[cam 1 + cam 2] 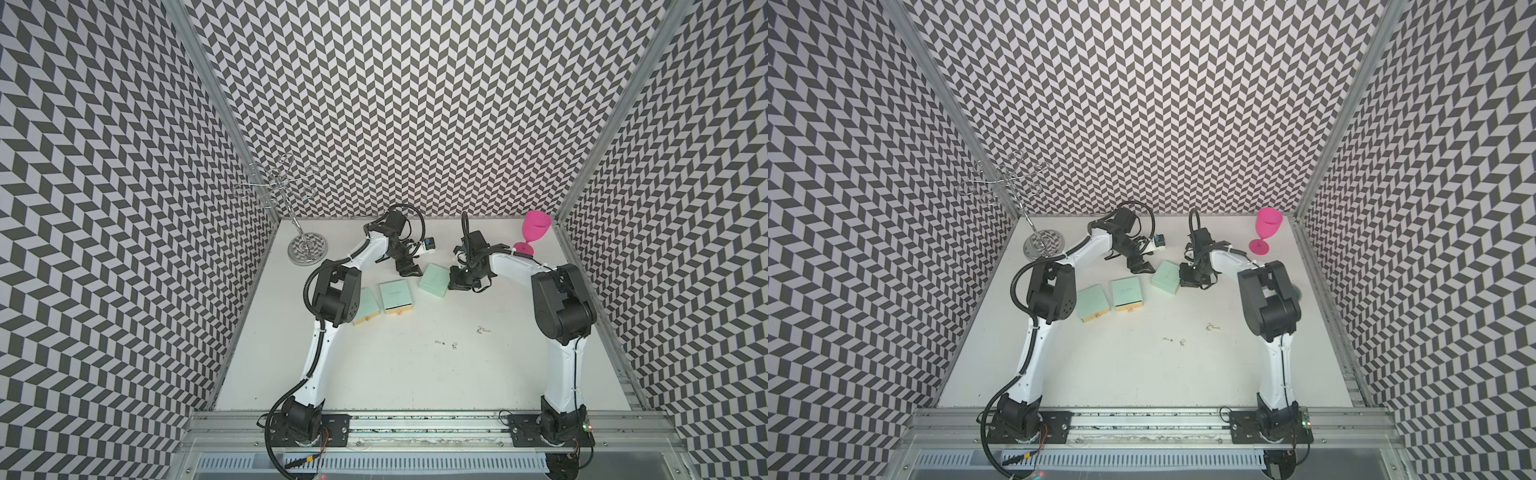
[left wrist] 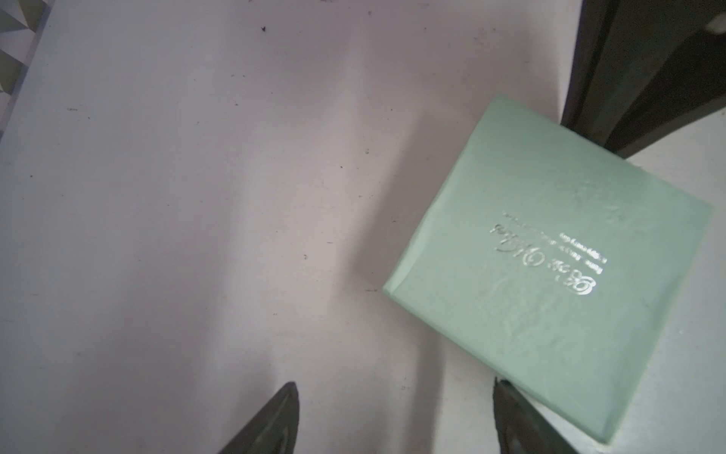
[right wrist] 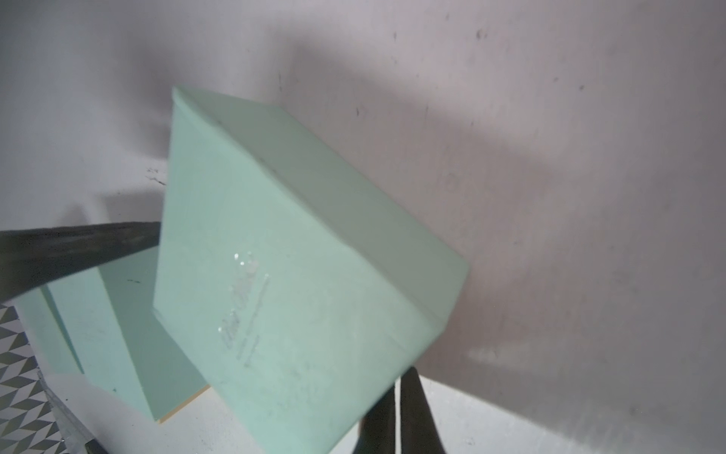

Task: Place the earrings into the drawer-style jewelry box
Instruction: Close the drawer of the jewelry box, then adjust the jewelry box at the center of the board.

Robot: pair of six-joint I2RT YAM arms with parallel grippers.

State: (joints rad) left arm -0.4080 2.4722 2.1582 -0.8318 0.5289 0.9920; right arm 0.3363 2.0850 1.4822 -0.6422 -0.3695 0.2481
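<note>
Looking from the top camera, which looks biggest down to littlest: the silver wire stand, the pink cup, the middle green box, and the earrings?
1. silver wire stand: biggest by far.
2. pink goblet and middle mint-green box: they look about alike, too close to rank.
3. earrings: tiniest, just little glints.

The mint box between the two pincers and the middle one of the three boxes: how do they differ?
The far box lies between the left pincer and right pincer; the middle box lies away from both. The middle box shows a tan drawer front with a knob; the far box shows only mint sides in both top views. Both are square, mint-green, with lettering on top.
</note>
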